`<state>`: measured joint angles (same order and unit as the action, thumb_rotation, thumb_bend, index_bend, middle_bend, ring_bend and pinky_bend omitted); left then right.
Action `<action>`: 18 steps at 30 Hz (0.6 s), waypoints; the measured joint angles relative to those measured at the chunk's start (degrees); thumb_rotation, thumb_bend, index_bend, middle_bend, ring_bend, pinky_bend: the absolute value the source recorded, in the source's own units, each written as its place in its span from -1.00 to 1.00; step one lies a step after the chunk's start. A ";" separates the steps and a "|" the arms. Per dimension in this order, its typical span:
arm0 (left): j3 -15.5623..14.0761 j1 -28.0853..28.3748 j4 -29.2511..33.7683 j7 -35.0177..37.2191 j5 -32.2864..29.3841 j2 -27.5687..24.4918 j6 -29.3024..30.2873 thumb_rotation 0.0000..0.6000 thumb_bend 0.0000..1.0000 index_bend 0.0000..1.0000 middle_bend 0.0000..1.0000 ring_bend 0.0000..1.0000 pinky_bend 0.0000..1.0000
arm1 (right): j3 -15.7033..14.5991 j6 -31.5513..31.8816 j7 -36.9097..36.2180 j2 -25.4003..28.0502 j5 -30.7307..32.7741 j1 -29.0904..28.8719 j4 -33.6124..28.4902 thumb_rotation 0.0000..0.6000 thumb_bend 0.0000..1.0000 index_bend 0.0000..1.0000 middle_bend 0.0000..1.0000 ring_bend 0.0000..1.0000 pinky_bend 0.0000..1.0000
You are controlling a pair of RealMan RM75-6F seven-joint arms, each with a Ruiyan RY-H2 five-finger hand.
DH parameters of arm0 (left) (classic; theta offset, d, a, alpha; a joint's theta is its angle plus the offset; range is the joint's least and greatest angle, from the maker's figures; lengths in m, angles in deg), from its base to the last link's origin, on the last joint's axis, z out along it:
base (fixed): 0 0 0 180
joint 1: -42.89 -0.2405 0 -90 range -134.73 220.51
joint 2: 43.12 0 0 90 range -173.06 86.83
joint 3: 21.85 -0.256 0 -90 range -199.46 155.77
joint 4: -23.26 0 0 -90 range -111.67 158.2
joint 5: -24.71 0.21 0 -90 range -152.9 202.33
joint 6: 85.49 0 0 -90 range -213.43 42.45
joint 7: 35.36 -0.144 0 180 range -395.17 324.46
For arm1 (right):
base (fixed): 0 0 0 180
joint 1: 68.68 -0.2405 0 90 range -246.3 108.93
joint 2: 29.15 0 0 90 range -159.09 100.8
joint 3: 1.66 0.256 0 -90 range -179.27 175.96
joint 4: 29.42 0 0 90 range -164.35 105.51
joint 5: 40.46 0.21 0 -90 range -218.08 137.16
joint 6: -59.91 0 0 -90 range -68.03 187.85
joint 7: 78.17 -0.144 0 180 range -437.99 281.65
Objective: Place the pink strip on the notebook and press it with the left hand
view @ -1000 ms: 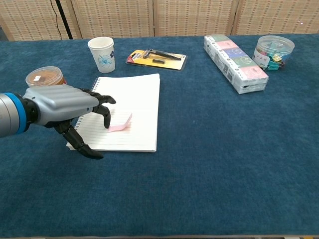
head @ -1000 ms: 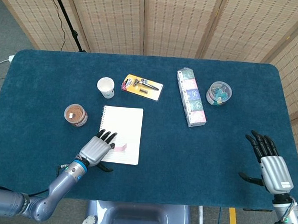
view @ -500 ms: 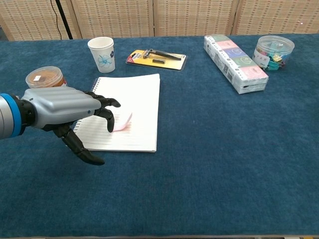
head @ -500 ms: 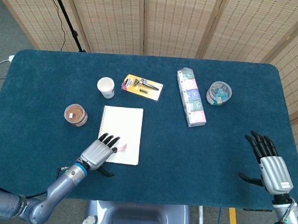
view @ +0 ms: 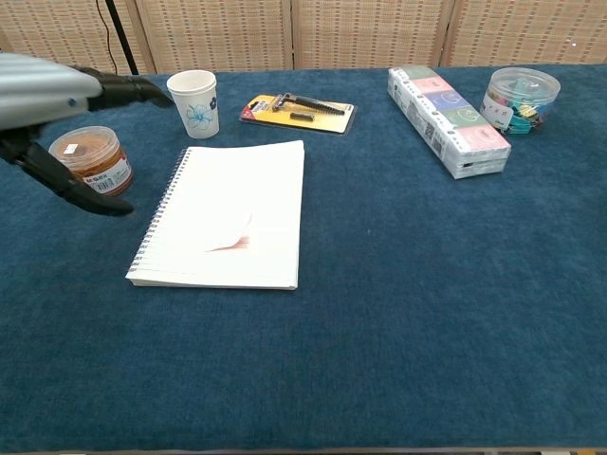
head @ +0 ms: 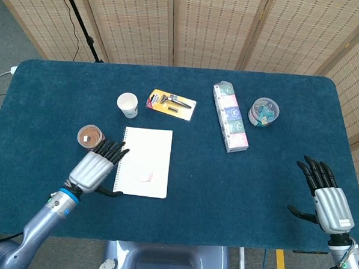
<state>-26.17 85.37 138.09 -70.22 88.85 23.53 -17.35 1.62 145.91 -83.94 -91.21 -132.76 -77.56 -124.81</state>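
Note:
A white spiral notebook (head: 145, 161) (view: 228, 214) lies flat on the blue table. A small pink strip (head: 146, 177) (view: 232, 241) rests on its lower page, one end curling up. My left hand (head: 94, 168) (view: 45, 92) hovers left of the notebook, raised off the page, fingers spread and holding nothing. My right hand (head: 326, 197) sits at the table's near right corner, fingers spread and empty; the chest view does not show it.
A brown-lidded jar (head: 91, 137) (view: 90, 159) stands just left of the notebook, under my left hand. A paper cup (head: 127, 104) (view: 193, 102), a razor pack (head: 171, 104), a long box (head: 230, 116) and a clip tub (head: 264, 112) line the far side.
My left hand lifted off the pink strip and swung left and up, away from the notebook. The strip stays on the page. The right hand has not moved.

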 measured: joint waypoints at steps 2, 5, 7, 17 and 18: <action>-0.77 -2.50 -0.09 2.53 3.70 -1.46 2.91 0.18 -1.00 -1.00 -1.00 -1.00 -1.00 | 0.24 0.83 0.68 -0.49 -0.06 0.28 0.21 1.00 -1.00 -1.00 -1.00 -1.00 -1.00; -2.23 -6.81 -1.67 7.57 9.01 -3.16 7.59 0.35 -1.00 -1.00 -1.00 -1.00 -1.00 | 0.47 1.83 0.62 -0.82 -0.22 0.63 0.30 1.00 -1.00 -1.00 -1.00 -1.00 -1.00; -3.24 -9.88 -3.85 11.97 12.60 -3.98 11.02 0.52 -1.00 -1.00 -1.00 -1.00 -1.00 | 0.63 2.57 0.30 -0.99 -0.45 0.83 0.45 1.00 -1.00 -1.00 -1.00 -1.00 -1.00; -6.53 -26.44 -18.26 31.91 19.75 -4.14 25.09 1.00 -1.00 -1.00 -1.00 -1.00 -1.00 | 1.12 5.15 0.66 -1.83 -1.81 1.50 0.82 1.00 -1.00 -1.00 -1.00 -1.00 -1.00; -6.66 -27.75 -19.19 32.77 19.93 -3.82 25.76 1.00 -1.00 -1.00 -1.00 -1.00 -1.00 | 1.14 5.30 0.82 -1.87 -1.86 1.57 0.81 1.00 -1.00 -1.00 -1.00 -1.00 -1.00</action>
<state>-32.83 57.63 118.90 -37.45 108.78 19.72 8.41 2.76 151.20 -83.12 -93.08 -134.62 -75.99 -124.00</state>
